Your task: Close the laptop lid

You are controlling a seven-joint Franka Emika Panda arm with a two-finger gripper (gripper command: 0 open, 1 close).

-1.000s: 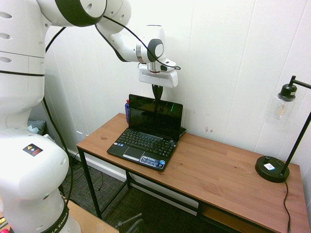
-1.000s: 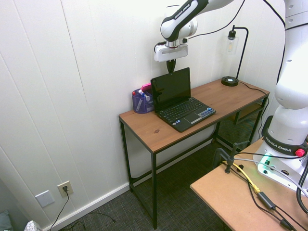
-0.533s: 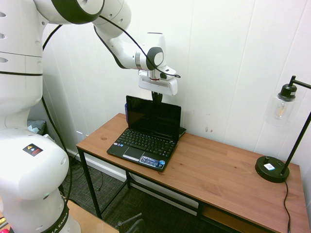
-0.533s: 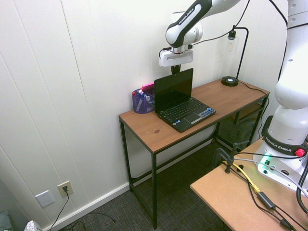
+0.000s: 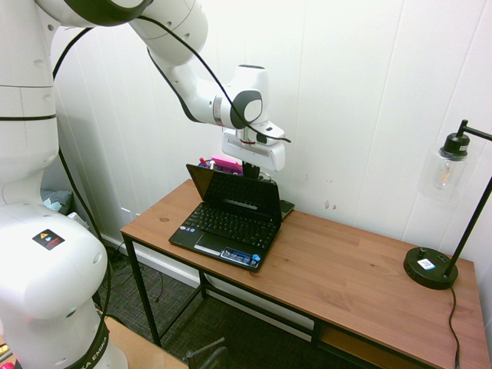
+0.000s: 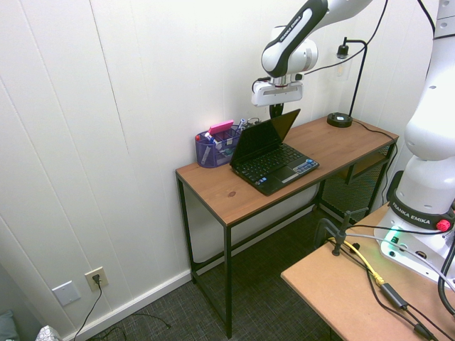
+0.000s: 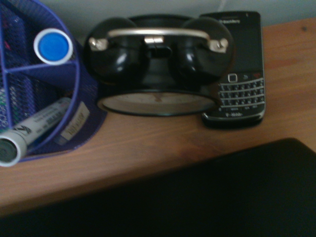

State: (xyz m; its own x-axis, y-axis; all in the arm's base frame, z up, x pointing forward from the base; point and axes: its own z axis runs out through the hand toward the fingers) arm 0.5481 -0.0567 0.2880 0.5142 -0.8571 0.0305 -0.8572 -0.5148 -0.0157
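Observation:
A small black netbook stands open on the wooden desk (image 5: 346, 269), its keyboard base (image 5: 227, 229) flat. The laptop lid (image 5: 234, 194) leans forward over the keys, partly lowered, also seen from the side (image 6: 264, 135). My gripper (image 5: 250, 172) hangs just behind the lid's top edge, fingers together in one dark tip, and it looks to be touching that edge (image 6: 276, 112). In the wrist view the lid's matte black back (image 7: 207, 197) fills the lower part.
Behind the laptop, against the white wall, are a blue mesh pen holder (image 6: 213, 148) (image 7: 29, 98), a black twin-bell alarm clock (image 7: 158, 64) and a black keypad phone (image 7: 239, 69). A black desk lamp (image 5: 438, 223) stands at the desk's far end.
The gripper has come down and forward against the lid's top edge, and the lid has swung from nearly upright to leaning over the keyboard.

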